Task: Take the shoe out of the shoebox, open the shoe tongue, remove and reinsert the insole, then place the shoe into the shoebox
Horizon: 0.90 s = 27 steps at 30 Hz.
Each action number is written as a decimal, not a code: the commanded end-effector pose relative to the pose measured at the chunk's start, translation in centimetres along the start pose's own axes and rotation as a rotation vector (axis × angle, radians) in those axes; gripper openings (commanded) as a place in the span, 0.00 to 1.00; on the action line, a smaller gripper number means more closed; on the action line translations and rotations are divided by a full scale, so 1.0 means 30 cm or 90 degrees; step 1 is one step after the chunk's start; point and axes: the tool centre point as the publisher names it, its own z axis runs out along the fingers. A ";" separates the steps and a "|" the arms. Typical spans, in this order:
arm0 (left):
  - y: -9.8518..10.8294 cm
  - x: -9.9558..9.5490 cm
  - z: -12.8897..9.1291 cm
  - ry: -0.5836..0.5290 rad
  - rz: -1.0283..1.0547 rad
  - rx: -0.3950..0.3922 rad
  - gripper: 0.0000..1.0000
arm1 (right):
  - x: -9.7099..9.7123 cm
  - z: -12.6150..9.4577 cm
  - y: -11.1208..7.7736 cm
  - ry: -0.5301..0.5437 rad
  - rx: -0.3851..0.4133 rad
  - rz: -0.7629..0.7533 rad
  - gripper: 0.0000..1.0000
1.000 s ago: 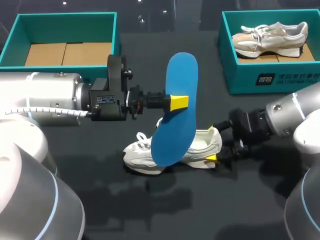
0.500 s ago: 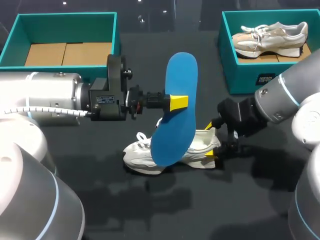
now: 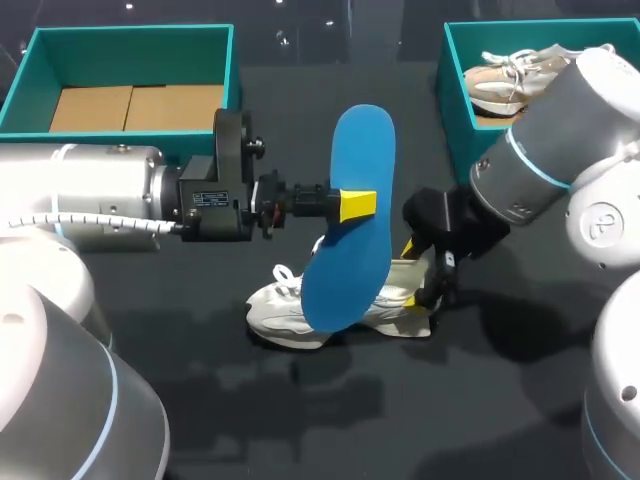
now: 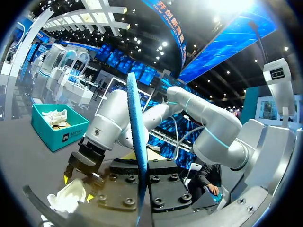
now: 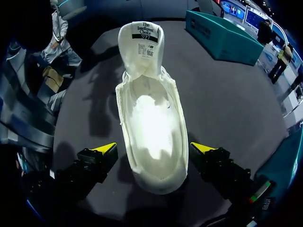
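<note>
- A white shoe (image 5: 154, 127) of soft mesh, its tongue folded up, sits upright on the dark matte table (image 3: 520, 400), outside both boxes.
- Above the shoe, the left gripper (image 3: 357, 205) is clamped on a thin, smooth blue insole (image 3: 355, 230), which stands on edge.
- At the shoe's heel, the right gripper (image 5: 154, 149) is spread wide, one finger on each side, with small gaps.
- Behind the shoe and well apart from it stand two teal cardboard boxes: a left box (image 3: 235, 70) and a right box (image 3: 460, 130) holding a tan shoe (image 3: 510, 80).

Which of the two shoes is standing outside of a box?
The white shoe, on the table at the middle; the beige shoe lies inside the right teal box.
</note>
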 end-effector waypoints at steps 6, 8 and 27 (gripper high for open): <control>0.005 0.000 0.006 -0.001 0.000 0.002 0.00 | -0.001 -0.017 0.033 -0.016 0.221 0.003 1.00; 0.005 0.000 0.006 -0.001 0.000 0.002 0.00 | 0.002 -0.021 0.033 -0.015 0.238 0.003 1.00; 0.005 0.000 0.006 -0.001 0.000 0.002 0.00 | -0.009 -0.044 0.045 -0.030 0.287 -0.004 1.00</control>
